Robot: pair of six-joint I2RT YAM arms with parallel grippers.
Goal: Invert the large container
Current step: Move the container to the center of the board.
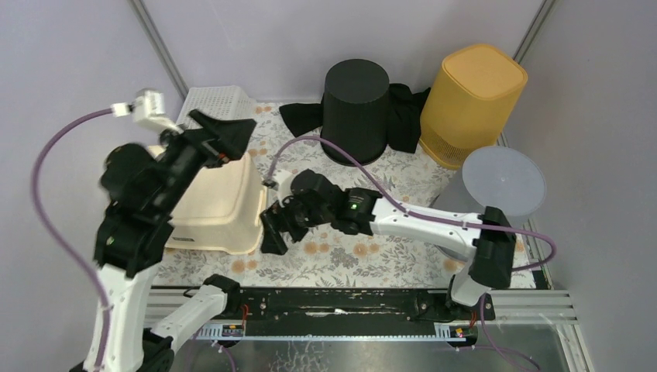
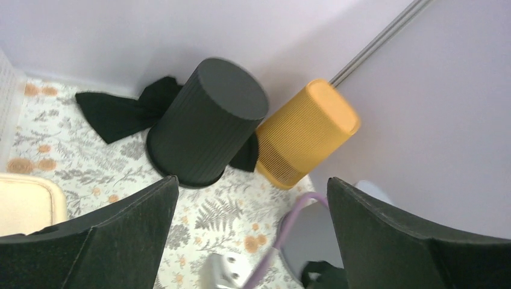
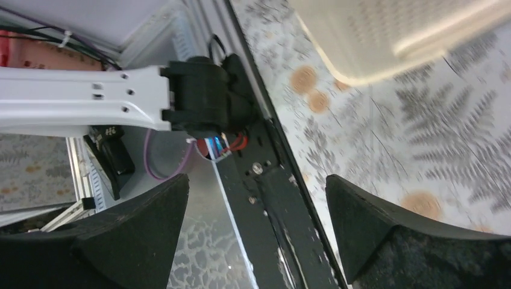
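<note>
The large cream plastic container (image 1: pixel 221 203) sits on the left side of the floral tablecloth (image 1: pixel 364 256), just in front of a white lattice basket (image 1: pixel 213 105). Its smooth flat base faces up and its flared rim rests down on the cloth. The left gripper (image 1: pixel 235 134) hangs above the container's far edge with its jaws spread wide, and the right gripper (image 1: pixel 273 229), equally wide, is close beside its near right corner.
</note>
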